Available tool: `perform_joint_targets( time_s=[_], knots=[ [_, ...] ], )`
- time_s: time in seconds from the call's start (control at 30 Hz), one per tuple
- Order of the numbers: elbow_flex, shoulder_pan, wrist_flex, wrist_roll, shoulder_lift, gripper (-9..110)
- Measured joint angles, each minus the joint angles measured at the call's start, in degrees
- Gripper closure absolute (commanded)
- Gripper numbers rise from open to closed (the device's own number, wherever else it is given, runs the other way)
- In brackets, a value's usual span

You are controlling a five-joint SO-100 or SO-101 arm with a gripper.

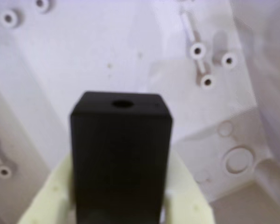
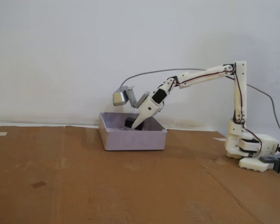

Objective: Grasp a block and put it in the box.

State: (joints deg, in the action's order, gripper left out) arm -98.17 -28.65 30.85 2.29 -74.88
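Note:
In the wrist view a small matte black block (image 1: 119, 154) with a round hole in its top face fills the lower middle. My gripper (image 1: 119, 191) is shut on it, a cream finger (image 1: 46, 196) pressing each side. Behind it lies the pale lilac floor of the box (image 1: 84, 51), with screw bosses and ribs. In the fixed view the box (image 2: 133, 140) sits on the cardboard left of centre. My gripper (image 2: 134, 126) reaches down inside its walls, and the block (image 2: 129, 122) shows just above the rim. Whether the block touches the floor is hidden.
A grey metallic camera housing (image 2: 120, 97) rides on the wrist above the box. The arm's base (image 2: 249, 149) stands at the right on brown cardboard (image 2: 107, 186) that covers the table. A grey cable (image 2: 144, 73) arcs above the arm, and a white wall is behind.

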Motion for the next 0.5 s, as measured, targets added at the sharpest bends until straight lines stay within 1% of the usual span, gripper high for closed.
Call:
perform_joint_targets(
  time_s=[0.5],
  knots=[
    [0.00, 4.48, -0.18, -0.53, 1.23, 102]
  ],
)
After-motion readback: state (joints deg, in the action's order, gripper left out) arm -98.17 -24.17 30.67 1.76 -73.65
